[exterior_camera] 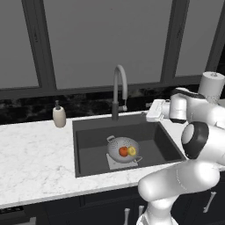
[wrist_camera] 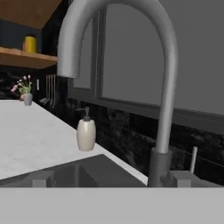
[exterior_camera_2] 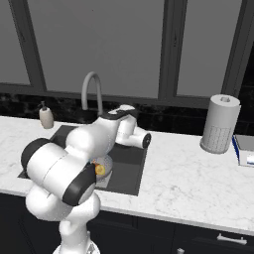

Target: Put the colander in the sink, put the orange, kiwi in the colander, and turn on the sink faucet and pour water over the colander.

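Note:
The silver colander (exterior_camera: 118,146) sits on the lighter patch of the dark sink (exterior_camera: 90,149) floor, upright. Inside it lie the red-orange orange (exterior_camera: 123,151) and, touching its right side, the yellow kiwi (exterior_camera: 132,151). The grey gooseneck faucet (exterior_camera: 117,88) rises behind the basin, its spout arching to the right; no water runs from it. My gripper (exterior_camera: 148,113) hovers level with the faucet's base, just to its right, pointing at it. In the hand view the faucet (wrist_camera: 164,92) stands close in front, its thin lever (wrist_camera: 193,159) at the right, and my gripper (wrist_camera: 111,179) is open with its fingertips (wrist_camera: 41,178) far apart.
A cream soap bottle (exterior_camera: 59,116) stands on the white marble counter (exterior_camera: 35,149) left of the sink. A paper towel roll (exterior_camera_2: 220,124) and a blue and white box (exterior_camera_2: 245,149) are on the counter to the right. Dark windows run behind the faucet.

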